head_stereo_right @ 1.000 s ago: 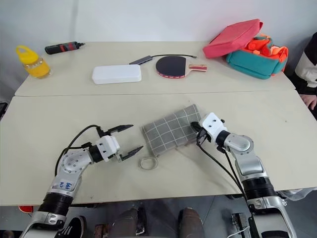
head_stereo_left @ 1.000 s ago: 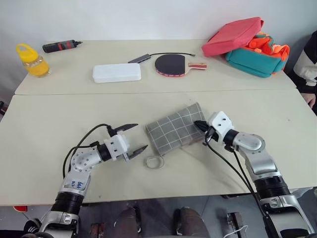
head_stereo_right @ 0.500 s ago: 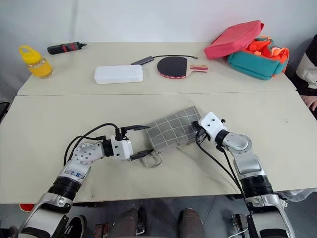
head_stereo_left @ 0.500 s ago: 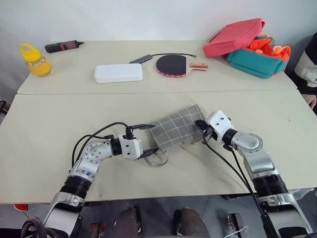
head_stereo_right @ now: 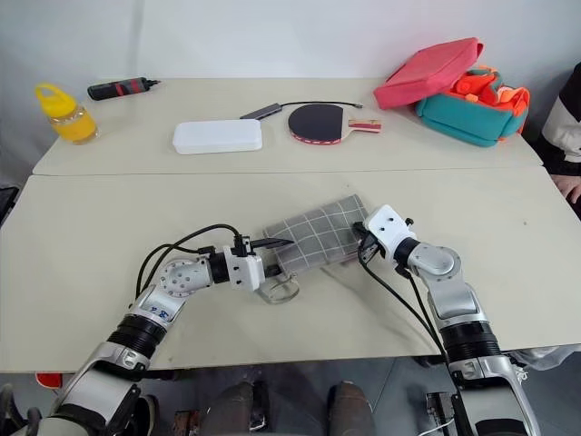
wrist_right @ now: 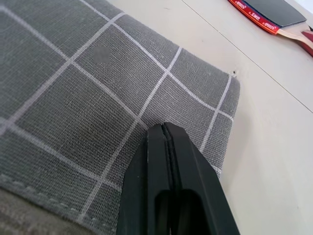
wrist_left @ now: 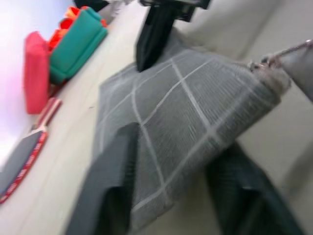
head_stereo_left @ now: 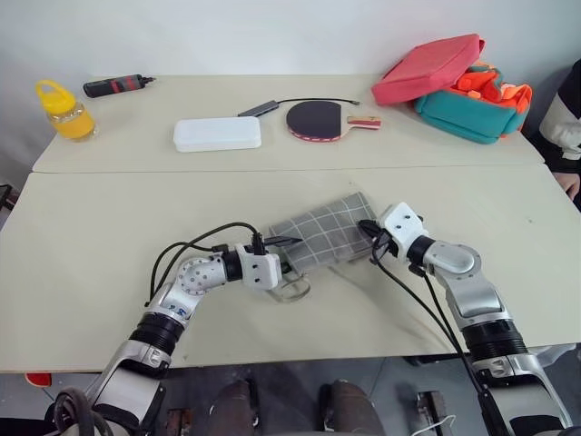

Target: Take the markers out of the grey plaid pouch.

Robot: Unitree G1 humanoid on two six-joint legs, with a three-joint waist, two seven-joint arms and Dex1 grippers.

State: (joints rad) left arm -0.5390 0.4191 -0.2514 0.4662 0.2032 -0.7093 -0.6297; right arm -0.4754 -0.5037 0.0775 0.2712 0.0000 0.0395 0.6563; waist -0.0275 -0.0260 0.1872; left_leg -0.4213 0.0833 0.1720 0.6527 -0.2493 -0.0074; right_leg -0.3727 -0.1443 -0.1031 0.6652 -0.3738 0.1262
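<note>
Since a second ago the left gripper [head_stereo_left: 283, 257] slid in from open table and now has its fingers [wrist_left: 110, 183] around the near end of the grey plaid pouch [head_stereo_left: 325, 233], one above and one below, closing on the cloth. That pouch lies flat on the front table [head_stereo_left: 82, 245], between both arms. Right gripper [head_stereo_left: 371, 242] hasn't budged, jaws pressed tight together with the tips on the pouch's far end. Pull loop [head_stereo_left: 292, 290] sits just beside the left gripper
</note>
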